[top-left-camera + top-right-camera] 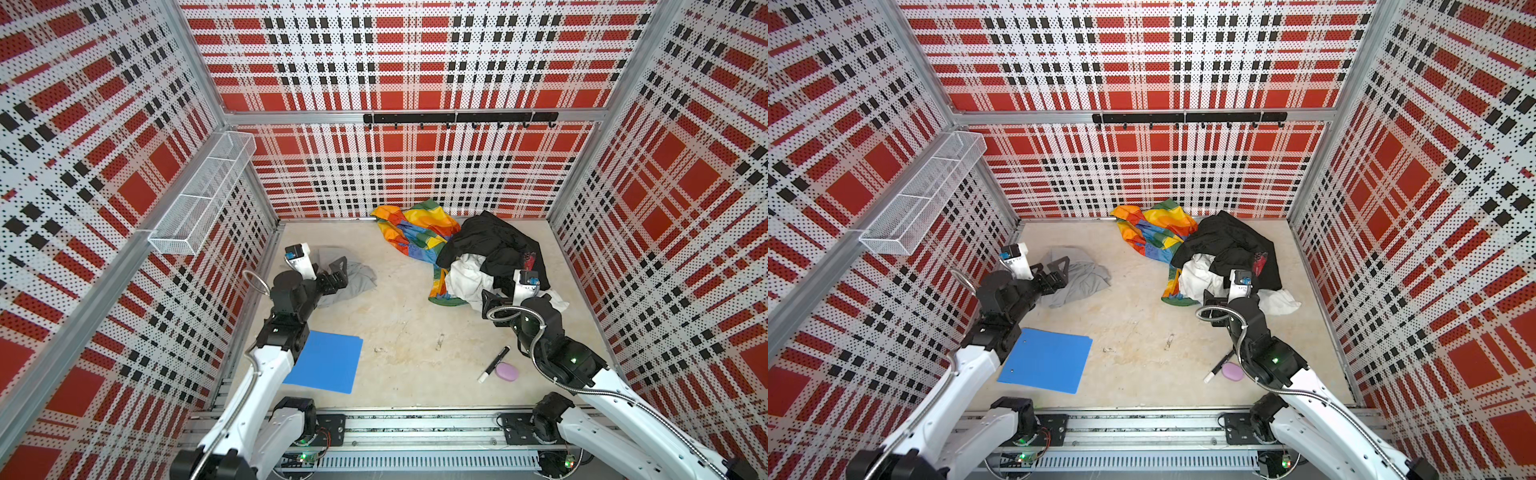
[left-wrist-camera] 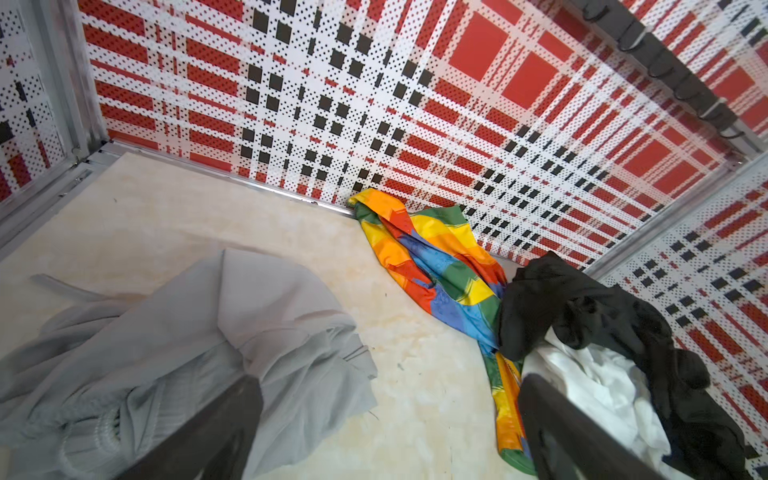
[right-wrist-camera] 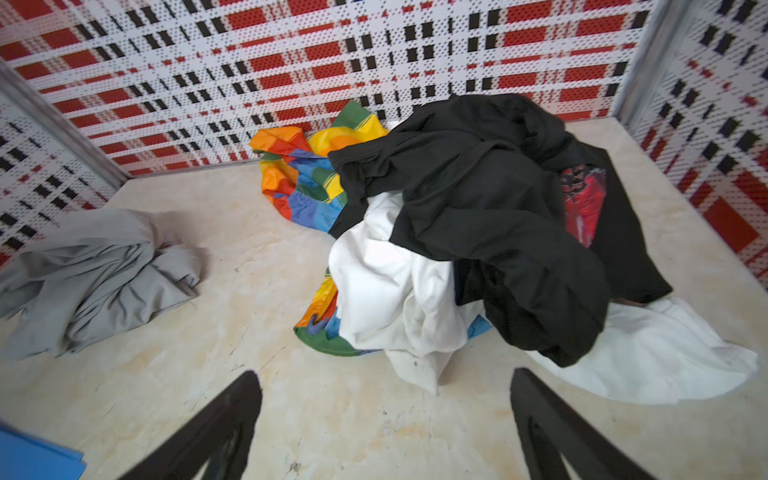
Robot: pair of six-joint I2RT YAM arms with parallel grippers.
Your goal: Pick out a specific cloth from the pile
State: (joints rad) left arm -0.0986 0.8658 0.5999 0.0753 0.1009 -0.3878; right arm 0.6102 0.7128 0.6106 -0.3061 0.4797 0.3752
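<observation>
Cloth [image 1: 359, 278] lies crumpled by the table's [image 1: 395, 316] left edge, well apart from the pile [image 1: 486, 257] in the far right corner. Left gripper [image 2: 388, 382] is nearer: jaws wide, empty, one finger over its folds, possibly touching. Right gripper [image 3: 386, 382] is wide and empty beside the pile. The cloth's long axis is unclear, and the arm hides its near side.

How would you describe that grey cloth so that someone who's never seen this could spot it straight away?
On the left of the table, below the wall's wire basket and beyond the blue folder, lies the grey cloth, crumpled alone. It is plain grey with no print, unlike the pile at the back right, which is black, white and rainbow-coloured.
</observation>
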